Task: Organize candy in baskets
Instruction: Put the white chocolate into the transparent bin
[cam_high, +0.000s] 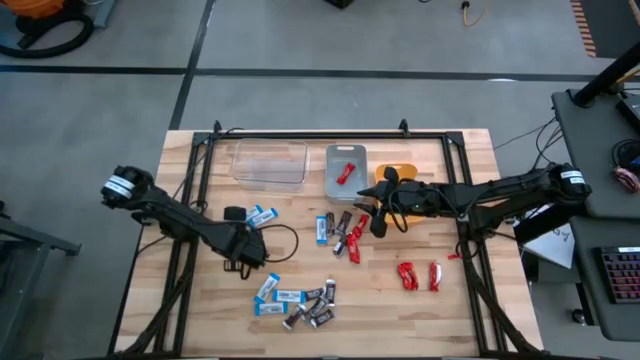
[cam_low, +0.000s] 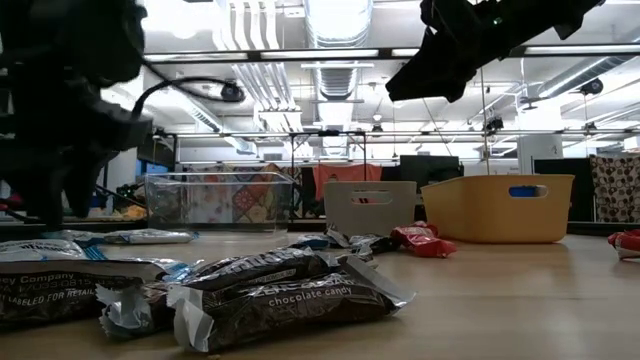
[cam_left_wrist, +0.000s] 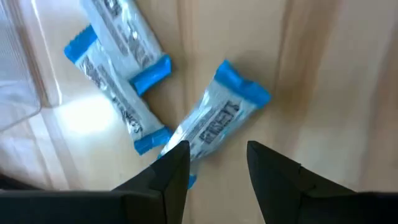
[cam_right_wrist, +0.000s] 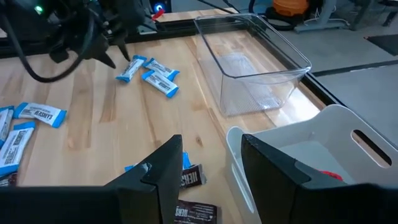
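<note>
1. High view: most candy (cam_high: 300, 305) lies loose on the surface (cam_high: 480, 310); one red piece (cam_high: 345, 173) sits in the grey-blue basket (cam_high: 346, 170), the clear basket (cam_high: 270, 162) looks bare, and the orange-yellow basket (cam_high: 405, 172) is partly hidden.
2. Left pincer (cam_left_wrist: 214, 177), spread, hangs just above a blue-and-white bar (cam_left_wrist: 221, 121) (nothing pinched).
3. Right pincer (cam_right_wrist: 208, 174), spread, hovers beside the grey-blue basket.
4. The low and right wrist views read the brown wrappers' print.
</note>
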